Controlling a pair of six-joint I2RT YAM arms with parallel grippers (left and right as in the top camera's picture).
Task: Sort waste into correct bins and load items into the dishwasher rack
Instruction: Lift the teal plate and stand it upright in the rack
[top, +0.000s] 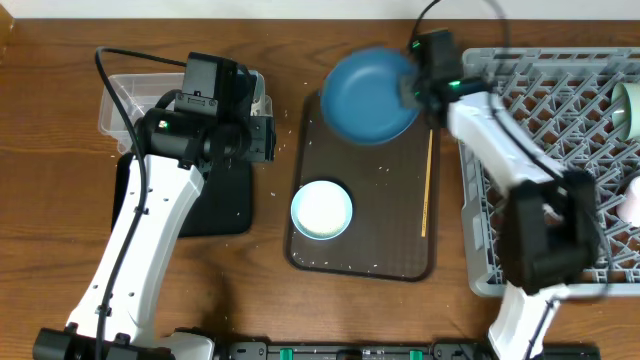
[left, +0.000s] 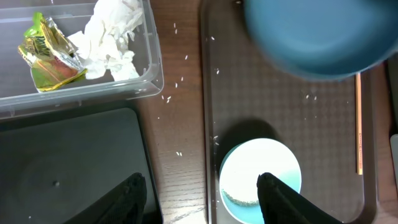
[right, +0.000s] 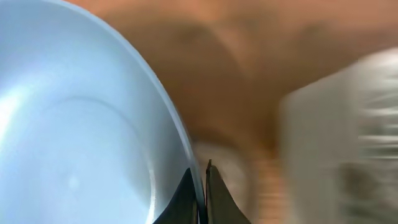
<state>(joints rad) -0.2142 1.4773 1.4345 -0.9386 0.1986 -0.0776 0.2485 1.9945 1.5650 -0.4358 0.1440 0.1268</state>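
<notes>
My right gripper (top: 418, 92) is shut on the rim of the large dark-blue bowl-plate (top: 370, 95) and holds it lifted over the far end of the brown serving tray (top: 360, 255); the rim sits between the fingers (right: 200, 180). A pale mint-white bowl (top: 321, 209) stands on the tray, also in the left wrist view (left: 261, 180). A wooden chopstick (top: 427, 185) lies along the tray's right side. My left gripper (left: 202, 193) is open and empty above the black tray (top: 215, 205). The clear tub (left: 93, 93) holds white napkins (left: 112, 40) and the yellow-green wrapper (left: 46, 53). The grey rack (top: 560, 150) is at right.
Loose rice grains (left: 180, 81) are scattered on the wood between the tub and the serving tray and on the tray. The rack holds a pale bowl (top: 628, 110) and a pinkish cup (top: 632, 205) at its right edge.
</notes>
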